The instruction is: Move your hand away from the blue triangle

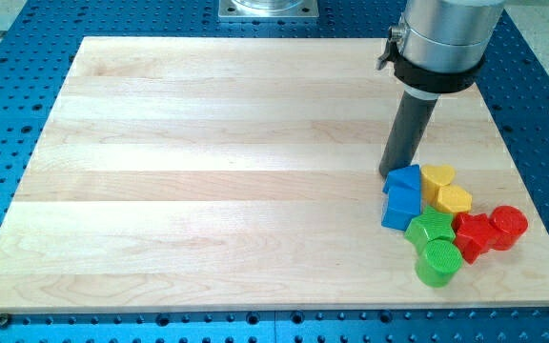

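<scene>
Dark rod's tip [394, 174] just beside blue triangle [404, 178], its very end partly hidden; no jaws in view.

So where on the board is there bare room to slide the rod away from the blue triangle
The whole board left of my tip is bare, out to the view's left edge, and so is the strip toward the view's top. It is crowded at lower right: the blue triangle, blue block, yellow, green and red blocks bunch together.

no readable text, no labels, no numbers, no signs anywhere
</scene>
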